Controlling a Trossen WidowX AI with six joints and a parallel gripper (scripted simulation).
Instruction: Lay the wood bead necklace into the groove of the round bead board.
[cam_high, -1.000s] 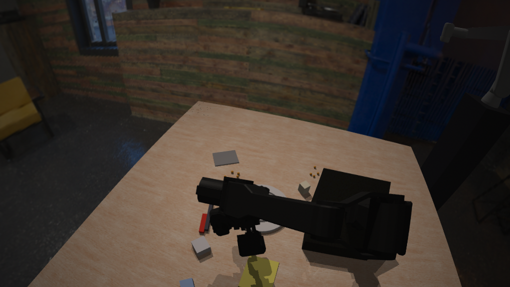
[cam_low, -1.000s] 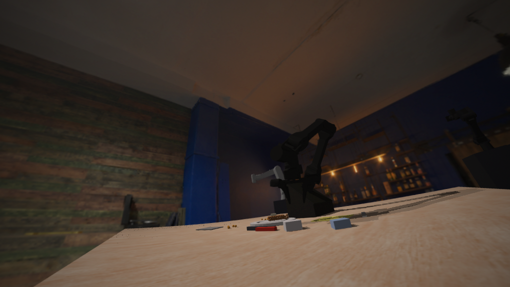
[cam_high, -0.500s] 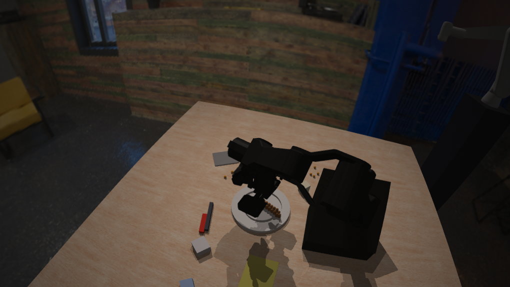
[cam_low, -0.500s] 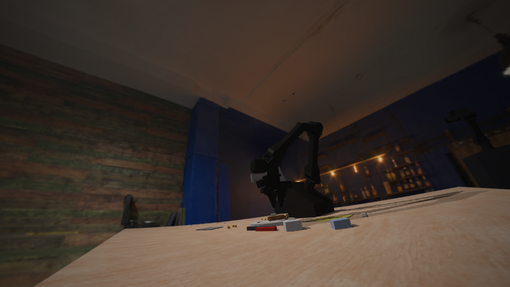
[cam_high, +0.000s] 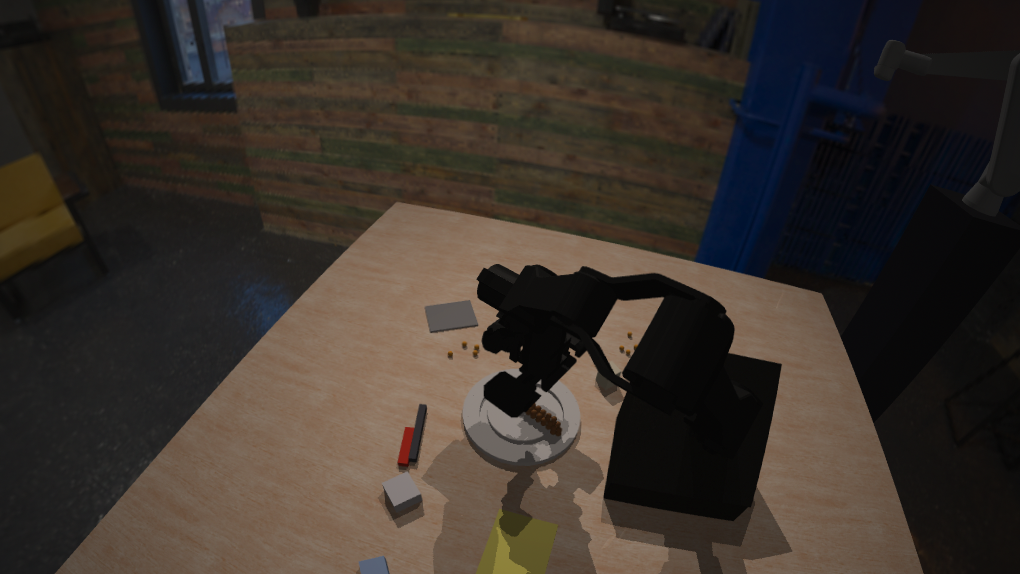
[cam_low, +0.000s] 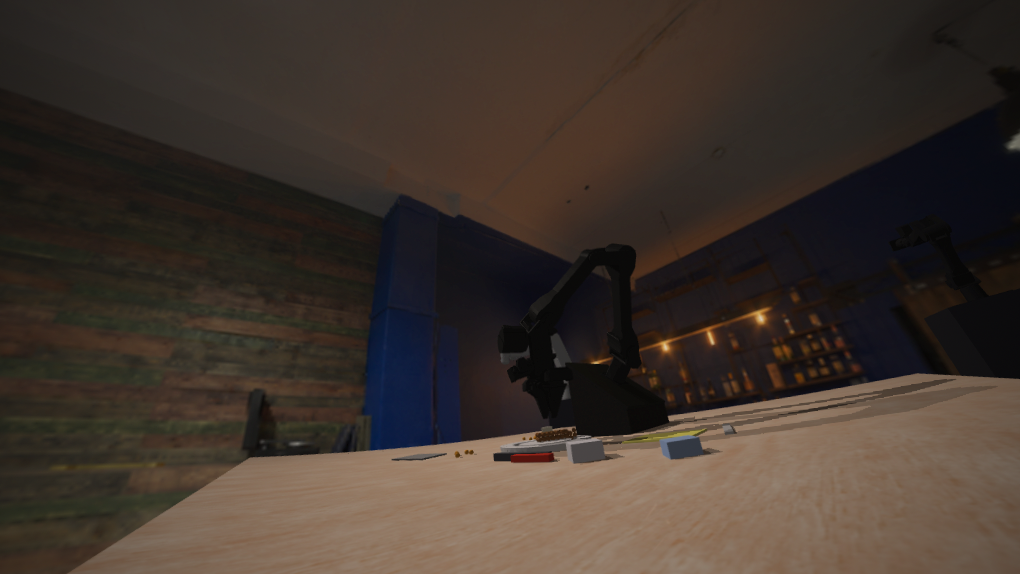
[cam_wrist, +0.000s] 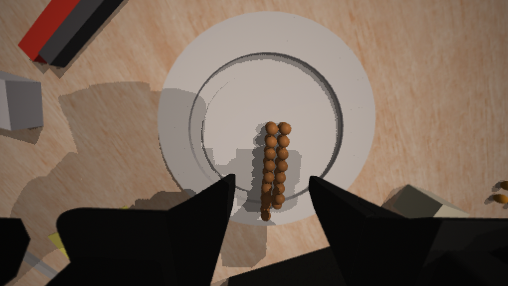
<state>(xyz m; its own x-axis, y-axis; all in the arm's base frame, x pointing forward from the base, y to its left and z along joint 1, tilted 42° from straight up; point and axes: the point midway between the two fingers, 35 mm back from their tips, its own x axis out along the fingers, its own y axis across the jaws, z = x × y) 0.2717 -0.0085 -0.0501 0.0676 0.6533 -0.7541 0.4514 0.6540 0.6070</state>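
The wood bead necklace (cam_high: 545, 420) (cam_low: 556, 434) (cam_wrist: 270, 153) is a brown strand doubled into two close, nearly straight rows. It lies across the pale round bead board (cam_high: 476, 436) (cam_wrist: 352, 80), from the inner disc over the ring groove to the rim on the arm's side. The rest of the groove that shows in the wrist view holds no beads. My gripper (cam_low: 547, 416) (cam_wrist: 272, 181) is open and empty, pointing down above the board. In the wrist view its fingertips stand either side of the necklace's near part. In the top view the gripper hides part of the board.
A red bar (cam_high: 405, 446) (cam_wrist: 49, 27) and a dark bar (cam_high: 418, 426) lie beside the board, near a grey block (cam_high: 403, 491) (cam_low: 585, 450). A small block (cam_wrist: 417, 200), yellow sheet (cam_low: 670, 436), blue block (cam_low: 681, 447), grey plate (cam_high: 451, 316) and loose beads surround it.
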